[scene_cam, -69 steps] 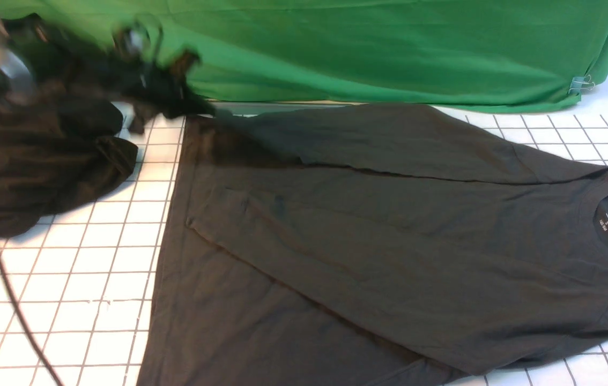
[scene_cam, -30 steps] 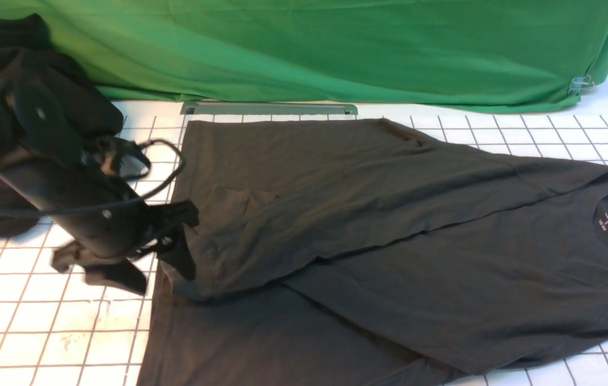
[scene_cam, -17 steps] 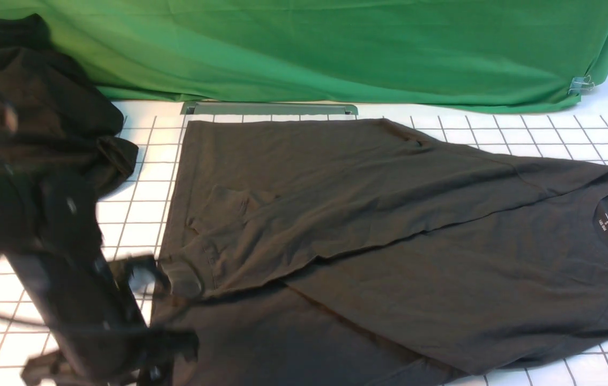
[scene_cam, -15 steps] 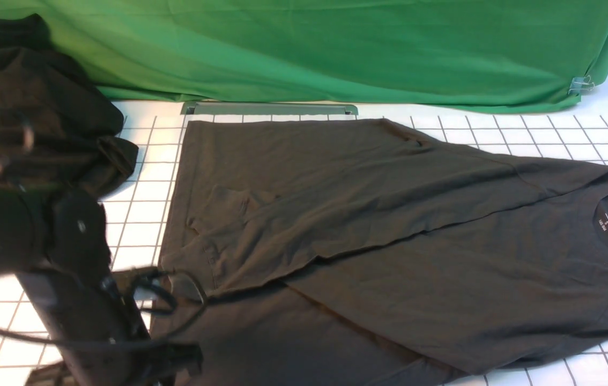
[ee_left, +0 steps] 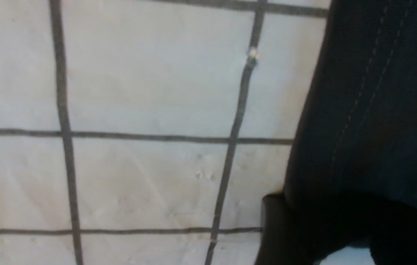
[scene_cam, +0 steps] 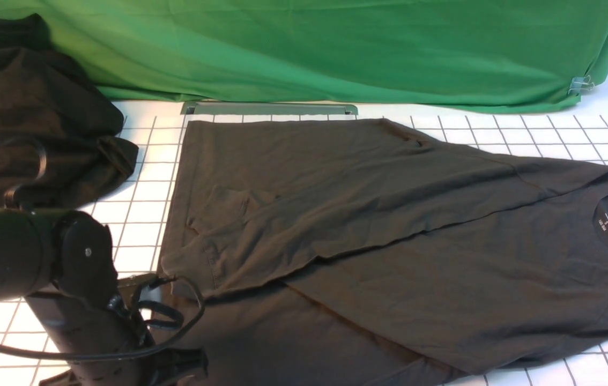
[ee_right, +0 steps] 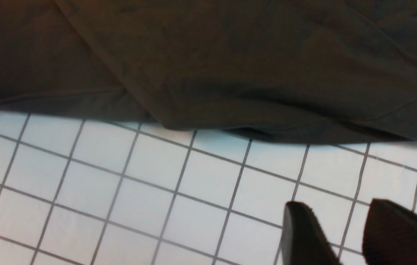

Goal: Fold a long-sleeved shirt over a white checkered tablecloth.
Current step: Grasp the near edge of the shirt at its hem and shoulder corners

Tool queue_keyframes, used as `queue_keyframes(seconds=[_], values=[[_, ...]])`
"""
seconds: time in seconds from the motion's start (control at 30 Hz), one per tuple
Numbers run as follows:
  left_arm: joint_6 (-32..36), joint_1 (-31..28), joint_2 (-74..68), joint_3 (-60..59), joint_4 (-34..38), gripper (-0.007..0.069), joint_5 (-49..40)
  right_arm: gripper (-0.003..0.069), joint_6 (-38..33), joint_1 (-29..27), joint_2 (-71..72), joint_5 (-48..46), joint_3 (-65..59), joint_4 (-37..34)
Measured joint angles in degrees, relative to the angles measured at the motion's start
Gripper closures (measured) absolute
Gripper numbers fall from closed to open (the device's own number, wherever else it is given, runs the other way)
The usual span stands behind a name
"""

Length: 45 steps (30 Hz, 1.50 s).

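One large dark charcoal-grey cotton long-sleeved shirt (scene_cam: 390, 241) lies spread on the one white checkered tablecloth (scene_cam: 121, 225) that covers the bench. The shirt's long axis runs across the robot, with the stitched hem (ee_left: 370, 110) to its left and the crew neck with its label (scene_cam: 607, 222) to its right. Both sleeves lie folded over the body.

The left pincer (scene_cam: 172, 369) sits at the shirt's near hem corner, so the left arm is judged the nearer for that end. Whether it is spread or pinching cloth cannot be told. The right pincer (ee_right: 352, 235) is spread and holds nothing, over bare grid just beside the shirt's edge.

One blacker heap of fabric (scene_cam: 30, 118) lies beyond the shirt's hem, and one plain green cloth (scene_cam: 336, 48) hangs behind the shirt.
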<state>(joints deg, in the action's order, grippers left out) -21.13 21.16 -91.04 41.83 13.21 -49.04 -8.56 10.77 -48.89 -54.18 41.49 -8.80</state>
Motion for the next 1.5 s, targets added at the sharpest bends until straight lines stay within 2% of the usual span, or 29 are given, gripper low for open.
queue_keyframes(seconds=[0.13, 0.27, 0.37, 0.5, 0.57, 0.67, 0.8, 0.97, 1.27, 1.5], values=[[0.9, -0.1, 0.8, -1.0, -0.5, 0.0536, 0.3, 0.0417, 0.0, 0.0, 0.0, 0.0, 0.0, 0.0], [1.9, -0.1, 3.3, -0.4, -0.7, 0.0605, -1.2, 0.0414, 0.0, 0.0, -0.2, -0.1, 0.0, -0.3], [2.1, -0.1, 5.6, 1.1, -2.1, 0.0606, -3.7, 0.0389, -0.2, 0.9, -0.9, -0.3, 0.0, -0.3], [2.0, -0.1, 8.4, 3.7, -4.5, 0.0606, -5.8, 0.0256, -0.8, 6.7, -5.0, -0.4, 0.1, -0.4], [1.9, -0.1, 8.6, 4.0, -5.5, 0.0606, -6.1, 0.0163, -1.4, 10.4, -8.8, -0.4, 0.2, 0.2], [1.9, -0.1, 8.3, 4.0, -6.7, 0.0606, -6.8, 0.0095, -1.1, 16.0, -14.5, 0.1, 0.3, 3.4], [1.9, -0.1, 8.2, 4.0, -9.0, 0.0606, -6.6, 0.0077, -0.2, 21.6, -22.6, 2.8, 0.4, 9.6], [1.8, -0.1, 8.1, 4.0, -10.3, 0.0606, -5.0, 0.0074, -0.3, 26.0, -32.3, 9.1, 0.5, 17.1], [2.6, -0.1, 8.1, 4.0, -9.2, 0.0606, -4.7, 0.0074, -0.2, 26.8, -41.7, 15.7, 0.5, 25.0], [3.3, -0.1, 8.1, 4.0, -8.0, 0.0606, -4.7, 0.0074, -0.2, 26.9, -42.7, 17.1, 0.7, 30.4]])
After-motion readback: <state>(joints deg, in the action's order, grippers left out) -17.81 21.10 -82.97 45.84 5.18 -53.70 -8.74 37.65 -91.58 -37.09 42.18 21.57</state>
